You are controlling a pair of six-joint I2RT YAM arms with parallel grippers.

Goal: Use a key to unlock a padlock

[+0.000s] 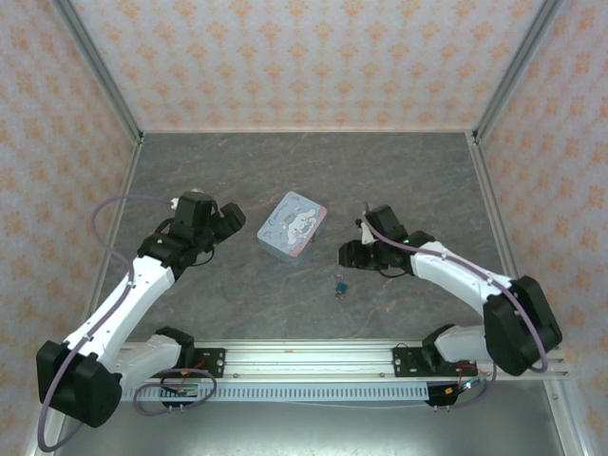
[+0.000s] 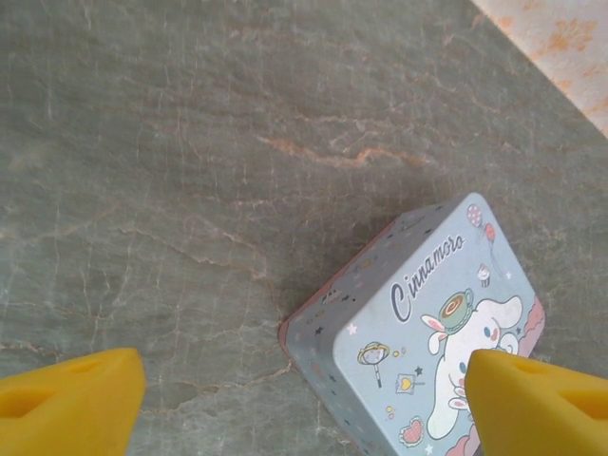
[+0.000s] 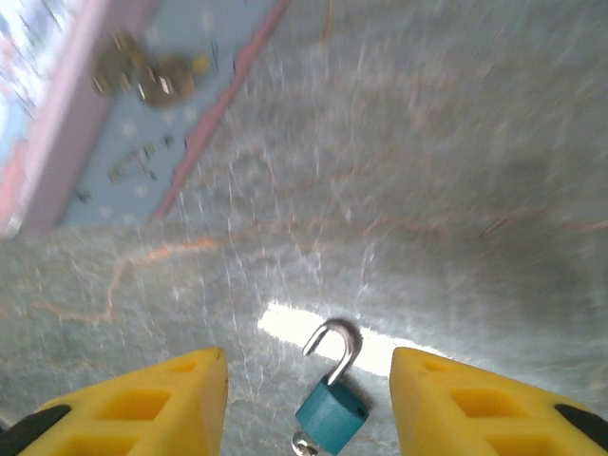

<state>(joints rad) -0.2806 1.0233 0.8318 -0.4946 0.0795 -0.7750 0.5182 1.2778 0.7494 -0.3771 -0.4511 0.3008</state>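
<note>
The teal padlock [image 3: 332,415] lies on the grey table below my right gripper's yellow fingers [image 3: 152,404]. Its silver shackle [image 3: 339,347] stands swung open, one leg out of the body. A silvery bit of the key [image 3: 302,444] pokes out at the lock's bottom edge. In the top view the padlock [image 1: 339,285] is a speck in front of the tin. My right gripper [image 3: 309,399] is open above and behind the lock without touching it, shown as [image 1: 350,255] from above. My left gripper [image 2: 304,404] is open in the air to the left of the tin, seen as [image 1: 231,220] from above.
The pale blue cartoon tin [image 1: 292,225] sits mid-table between the arms; its lid and side [image 2: 427,323] fill the lower right of the left wrist view. Patterned walls and metal posts [image 1: 104,85] enclose the table. A rail [image 1: 304,359] runs along the near edge.
</note>
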